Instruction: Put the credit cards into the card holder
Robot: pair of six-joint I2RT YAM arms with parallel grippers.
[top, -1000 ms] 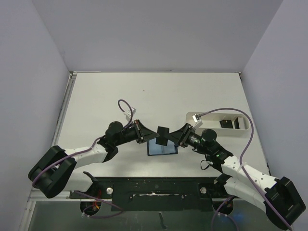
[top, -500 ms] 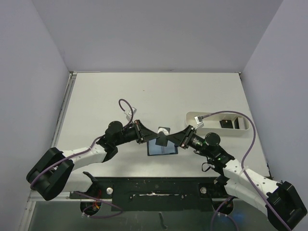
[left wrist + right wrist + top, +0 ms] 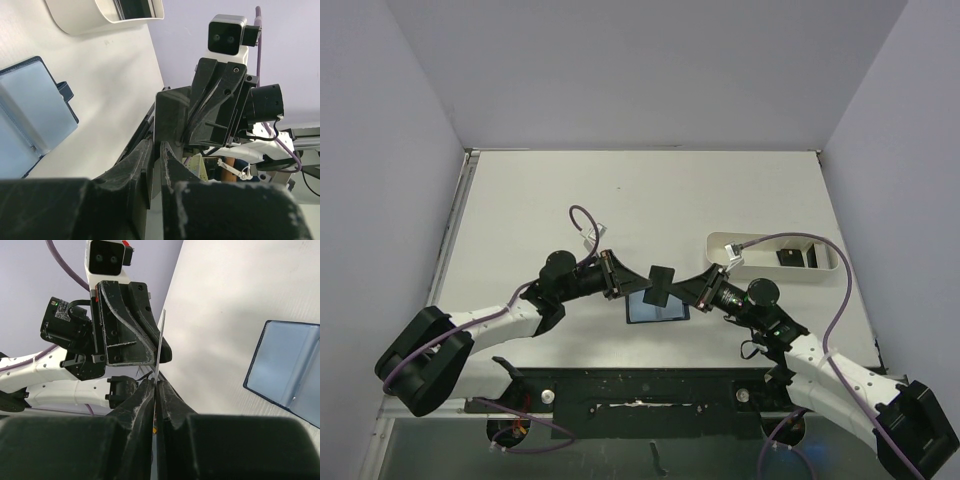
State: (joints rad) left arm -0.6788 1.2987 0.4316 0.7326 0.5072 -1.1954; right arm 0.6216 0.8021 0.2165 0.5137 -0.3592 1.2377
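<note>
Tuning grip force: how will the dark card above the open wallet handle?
Card probably stiff: edge-on it runs straight out of the right gripper. Thin, likely light, and may pivot or slip in those jaws.

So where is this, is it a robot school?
Probably a robot practice bench in a lab, not a home. The left arm and right arm are bolted to a white table boxed in by plain walls, with a dark card between them by an open blue wallet.
</note>
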